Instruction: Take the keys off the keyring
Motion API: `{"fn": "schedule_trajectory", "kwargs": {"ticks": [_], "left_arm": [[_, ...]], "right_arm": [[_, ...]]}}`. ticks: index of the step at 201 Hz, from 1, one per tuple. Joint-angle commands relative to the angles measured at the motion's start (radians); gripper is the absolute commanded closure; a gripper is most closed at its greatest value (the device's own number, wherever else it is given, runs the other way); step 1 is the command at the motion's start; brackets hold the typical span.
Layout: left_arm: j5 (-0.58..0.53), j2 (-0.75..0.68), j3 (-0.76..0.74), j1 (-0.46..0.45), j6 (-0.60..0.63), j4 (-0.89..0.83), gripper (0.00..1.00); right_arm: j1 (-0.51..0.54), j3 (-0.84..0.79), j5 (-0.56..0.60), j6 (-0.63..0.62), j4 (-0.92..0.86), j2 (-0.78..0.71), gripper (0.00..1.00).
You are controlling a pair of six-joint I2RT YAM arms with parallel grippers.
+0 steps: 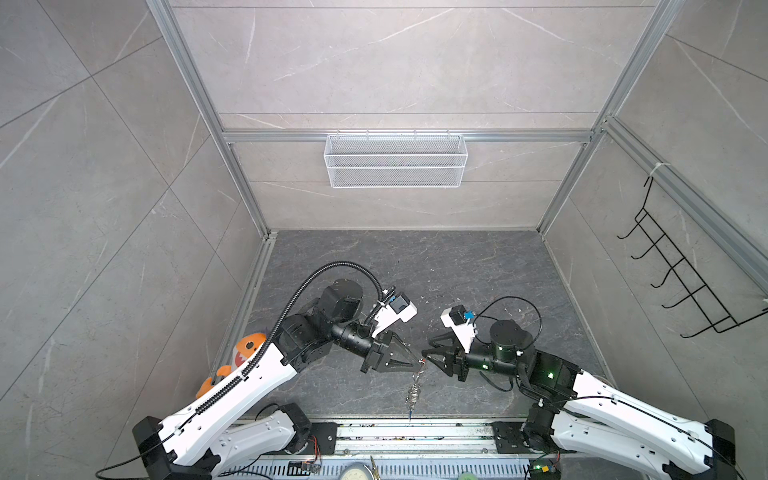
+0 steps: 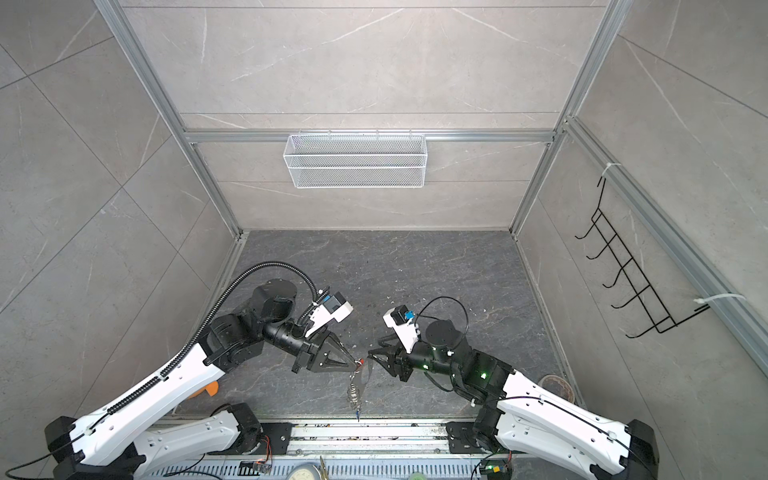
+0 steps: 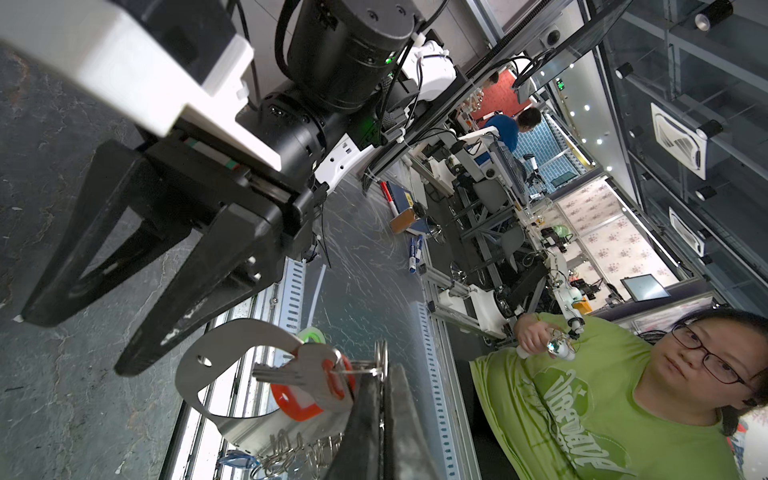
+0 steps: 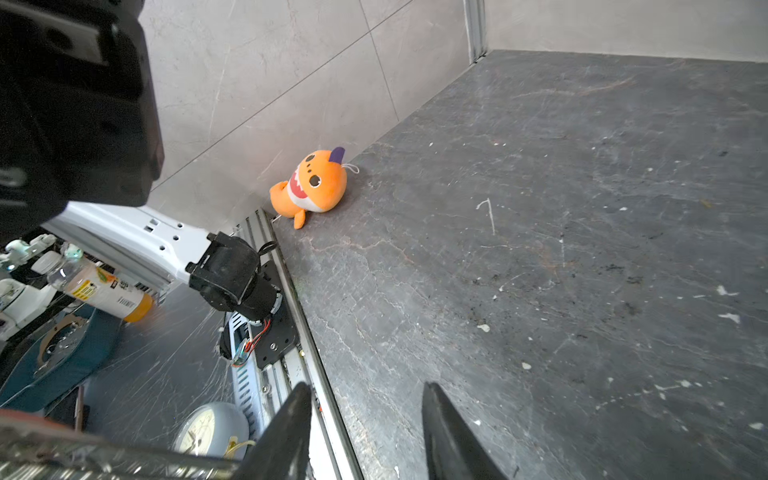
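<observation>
My left gripper (image 1: 417, 365) (image 2: 357, 365) (image 3: 382, 411) is shut on a thin wire ring of the keyring, held above the floor near the front edge. In the left wrist view the keyring's grey plate (image 3: 232, 345) with its oval hole hangs beside the fingers. The key with the red tag (image 3: 307, 376) lies across it. The silver chain (image 1: 413, 392) (image 2: 354, 392) dangles below, with the blue tag (image 1: 410, 413) (image 3: 237, 459) at its end. My right gripper (image 1: 427, 351) (image 2: 370, 354) (image 4: 368, 415) stands open just right of the plate, with nothing between its fingers.
An orange plush toy (image 1: 246, 348) (image 4: 309, 183) lies against the left wall. A white mesh basket (image 1: 395, 160) hangs on the back wall and a black hook rack (image 1: 681, 270) on the right wall. The metal rail (image 1: 415, 432) runs along the front edge.
</observation>
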Motion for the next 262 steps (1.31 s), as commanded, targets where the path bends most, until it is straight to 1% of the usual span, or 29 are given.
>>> {"fn": "schedule_trajectory", "kwargs": {"ticks": [1,60,83,109,153,202,231,262], "left_arm": [[0.029,-0.030,0.058,-0.001,0.038,0.003,1.00],[0.017,-0.039,0.065,-0.002,0.060,-0.023,1.00],[0.017,-0.034,0.072,-0.001,0.061,-0.026,1.00],[0.020,-0.027,0.073,-0.001,0.060,-0.026,1.00],[0.031,-0.017,0.069,-0.002,0.057,-0.020,1.00],[0.036,-0.008,0.054,-0.001,0.045,0.000,1.00],[0.030,-0.011,0.047,-0.001,0.047,0.000,1.00],[0.032,-0.012,0.044,-0.002,0.048,-0.001,1.00]], "right_arm": [[0.004,0.014,-0.134,-0.042,0.064,-0.010,0.54],[0.004,0.001,-0.270,-0.062,0.064,-0.062,0.52],[0.011,0.000,-0.301,-0.060,0.079,-0.075,0.51],[0.026,0.011,-0.320,-0.060,0.098,-0.061,0.50],[0.056,0.050,-0.311,-0.084,0.111,-0.030,0.50],[0.069,0.110,-0.359,-0.113,0.154,0.017,0.49],[0.075,0.125,-0.395,-0.125,0.161,0.016,0.50],[0.075,0.135,-0.386,-0.134,0.139,-0.002,0.51]]}}
